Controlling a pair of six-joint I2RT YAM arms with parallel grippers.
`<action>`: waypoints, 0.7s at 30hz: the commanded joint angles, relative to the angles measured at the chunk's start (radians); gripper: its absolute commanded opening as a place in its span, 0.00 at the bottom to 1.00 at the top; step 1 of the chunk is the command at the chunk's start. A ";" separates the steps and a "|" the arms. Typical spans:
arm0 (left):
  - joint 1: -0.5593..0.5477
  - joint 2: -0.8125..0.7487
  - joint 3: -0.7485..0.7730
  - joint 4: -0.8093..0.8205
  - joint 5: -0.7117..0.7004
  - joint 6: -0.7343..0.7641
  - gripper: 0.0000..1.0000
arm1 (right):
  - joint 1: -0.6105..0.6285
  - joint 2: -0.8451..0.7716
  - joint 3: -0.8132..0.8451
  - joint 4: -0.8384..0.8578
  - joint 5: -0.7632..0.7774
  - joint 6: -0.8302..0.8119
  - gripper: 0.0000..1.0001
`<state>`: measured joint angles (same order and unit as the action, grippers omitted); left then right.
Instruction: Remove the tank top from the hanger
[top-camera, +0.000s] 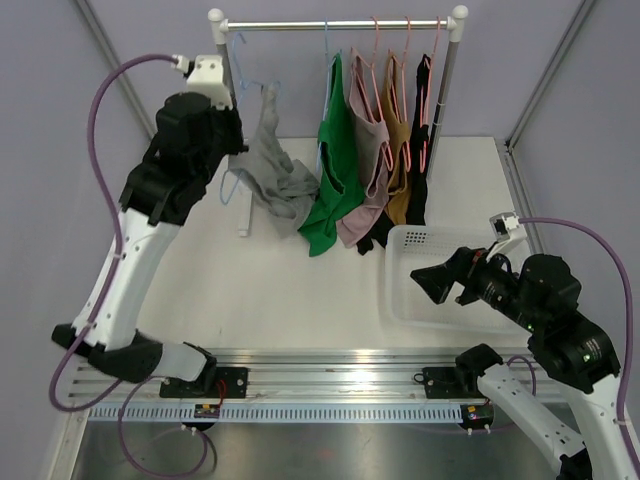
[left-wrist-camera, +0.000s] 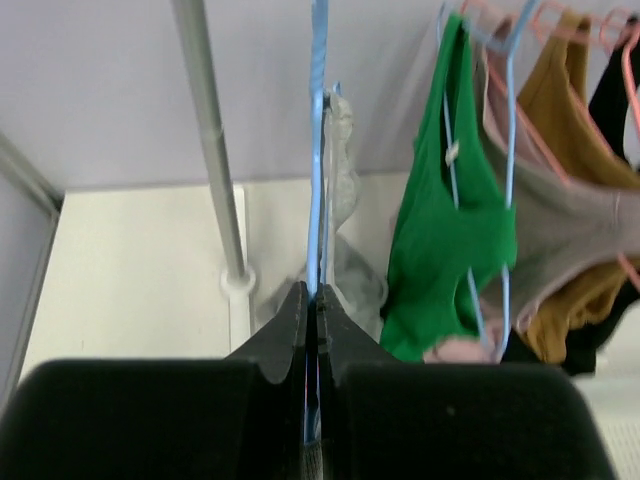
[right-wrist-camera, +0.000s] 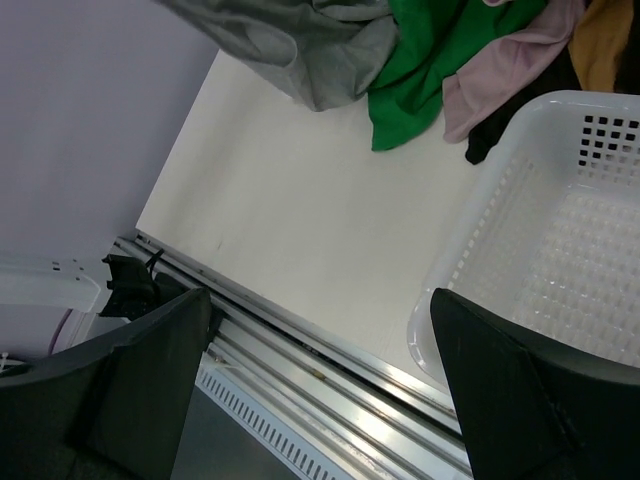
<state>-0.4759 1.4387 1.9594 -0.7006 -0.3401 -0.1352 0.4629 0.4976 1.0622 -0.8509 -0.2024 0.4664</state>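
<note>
Evidently my left gripper (left-wrist-camera: 312, 300) was clenched on the blue hanger (left-wrist-camera: 318, 150), whose wire ran straight up from between the pressed-together fingers (left-wrist-camera: 285, 330). The gray tank top (top-camera: 275, 175) hung off that hanger just to the right of those fingers. One strap was up on the wire and the body drooped below it, beside the green top (top-camera: 335, 170) that hung from the rail (top-camera: 340, 24). My right gripper (right-wrist-camera: 320, 300) was spread wide and held nothing. It hovered at the near-left edge of the white basket (right-wrist-camera: 470, 230), well apart from the gray tank top.
</note>
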 joint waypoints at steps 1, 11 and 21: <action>0.000 -0.234 -0.172 0.020 0.065 -0.090 0.00 | 0.006 0.058 0.042 0.104 -0.104 -0.008 1.00; -0.003 -0.749 -0.470 -0.198 0.237 -0.187 0.00 | 0.010 0.300 0.051 0.452 -0.416 0.127 1.00; -0.003 -1.036 -0.848 -0.094 0.616 -0.234 0.00 | 0.397 0.538 0.088 0.682 -0.089 0.106 1.00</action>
<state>-0.4763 0.4316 1.2488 -0.9184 0.0753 -0.3180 0.7372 0.9844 1.0958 -0.2943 -0.4740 0.6006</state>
